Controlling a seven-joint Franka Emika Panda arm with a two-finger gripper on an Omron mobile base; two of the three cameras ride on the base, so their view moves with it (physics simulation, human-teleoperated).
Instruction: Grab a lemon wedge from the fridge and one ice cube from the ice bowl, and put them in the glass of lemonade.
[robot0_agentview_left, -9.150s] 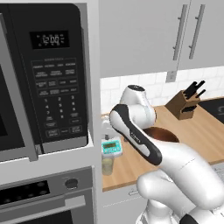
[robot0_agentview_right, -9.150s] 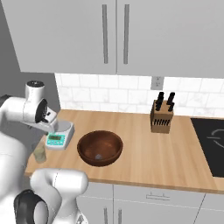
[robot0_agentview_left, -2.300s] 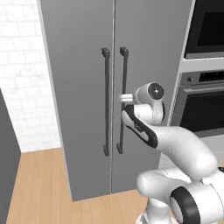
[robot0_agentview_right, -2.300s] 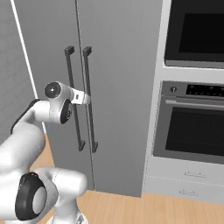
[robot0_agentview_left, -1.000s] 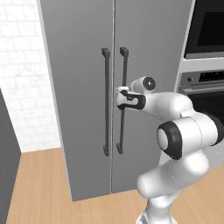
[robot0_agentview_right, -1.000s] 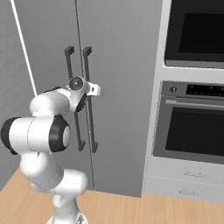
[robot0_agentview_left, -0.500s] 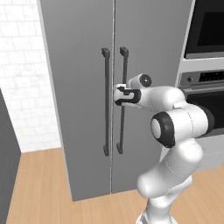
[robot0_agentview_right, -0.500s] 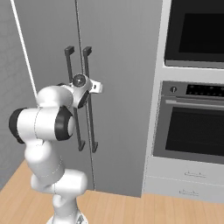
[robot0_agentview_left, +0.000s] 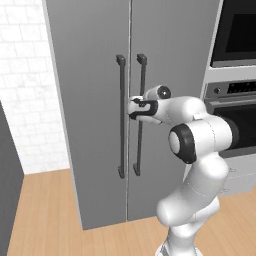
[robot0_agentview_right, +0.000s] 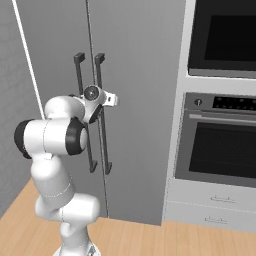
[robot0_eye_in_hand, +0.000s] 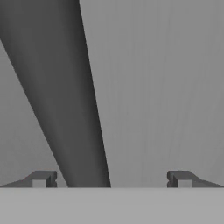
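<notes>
Fridge (robot0_agentview_left: 95, 75) shut — gripper (robot0_eye_in_hand: 109, 179) spread wide, bar handle (robot0_eye_in_hand: 65, 100) apparently between fingers, ungrasped; wedge, ice not fetched.

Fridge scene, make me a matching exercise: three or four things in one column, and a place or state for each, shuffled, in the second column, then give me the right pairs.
Column one:
1. fridge
2. pincer
3. wall oven
4. door handle

Column two:
A. open, its two fingertips spread wide
B. both doors shut
C. dark bar running between the fingertips
D. built in to the right of the grey cabinet

Pairs: 1-B, 2-A, 3-D, 4-C
</notes>
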